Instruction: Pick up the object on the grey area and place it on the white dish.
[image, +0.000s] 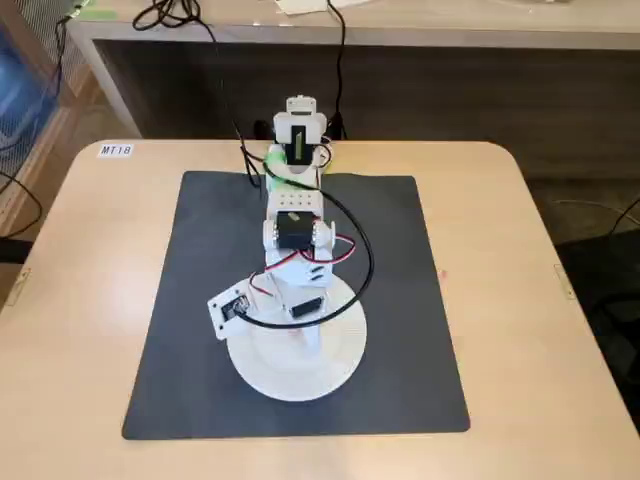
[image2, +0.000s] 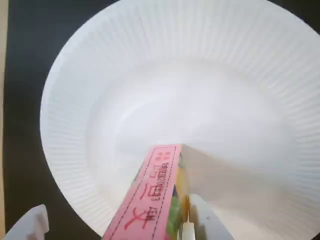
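**Box is already let go on the dish**

Starting closest in: in the wrist view my end effector (image2: 172, 227) is open around the pink box (image2: 152, 197). I can see one white finger (image2: 202, 220) at the box's right side, and a bit of the other finger's housing poking in at the bottom left corner. So it's released the box, not grasping it.

The thing that matters for the next move is where the box sits relative to the plate. The box's long axis runs up and away from the end effector, tilted a little to the right in the wrist view, and its far end is over the inner floor of the white dish (image2: 100, 65). The box is resting on the dish, not hovering above it; there's a shadow beside it.

Further out, the ribbed rim wraps all the way round, so the box is well inside, not near an edge. Beyond the rim is the grey mat (image2: 25, 60).

From the fixed view the arm (image: 295, 230) reaches forward over the dish (image: 335, 355), which lies on the mat (image: 400, 300) on the desk (image: 80, 280). The box itself is hidden under the wrist there.

My guess: back away and leave the box there. No sideways correction needed.
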